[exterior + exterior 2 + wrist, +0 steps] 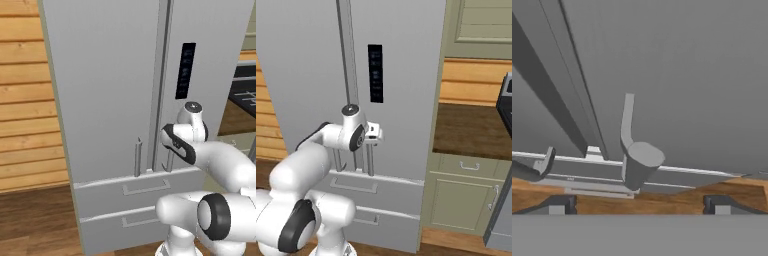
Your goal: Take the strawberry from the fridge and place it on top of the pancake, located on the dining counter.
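Note:
The tall light grey fridge (110, 75) (306, 60) stands in front of me with both doors shut. My gripper (639, 206) (375, 134) is open and empty, close to the upper end of the right door's bar handle (634, 150) (370, 160) (170, 162). In the hand view that handle's end sits between and just beyond my fingertips (562, 205), with no contact visible. The left door's handle (138, 157) is a little to the side. The strawberry, the pancake and the dining counter are out of view.
Two fridge drawers (145, 187) with bar handles lie below the doors. A wood-plank wall (25, 100) is on the left. On the right are a brown countertop (471, 130) over pale green cabinets (461, 200) and a dark stove (506, 100).

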